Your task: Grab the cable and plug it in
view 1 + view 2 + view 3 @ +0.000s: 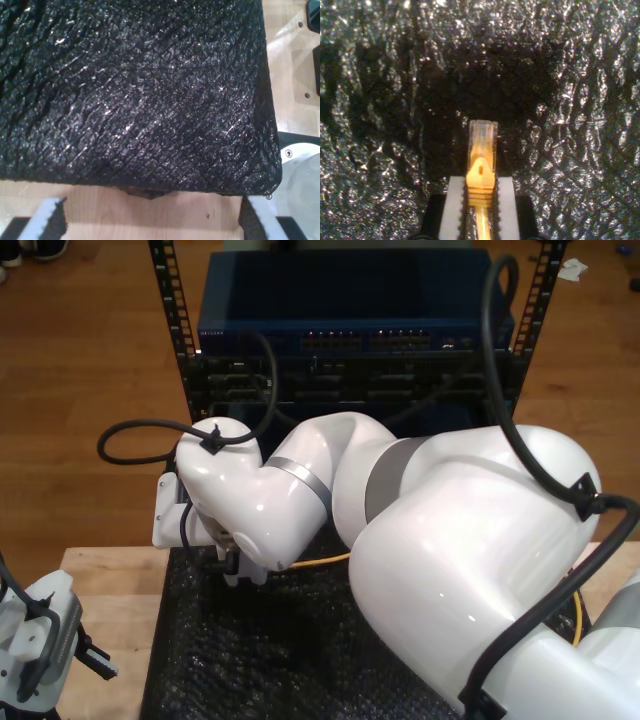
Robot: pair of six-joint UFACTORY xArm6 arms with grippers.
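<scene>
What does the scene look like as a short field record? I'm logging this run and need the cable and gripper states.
cable: yellow-orange cable trailing from under the big white arm across the black mat
plug: clear, gold-tinted plug sticks out past the fingertips, above the mat
second gripper: my second gripper shut on the cable just behind the plug
first gripper: my first gripper open, nothing between its pads, over the wooden table by the mat's edge
target: blue rack unit with port rows, behind the mat
plugged in: not yet
</scene>
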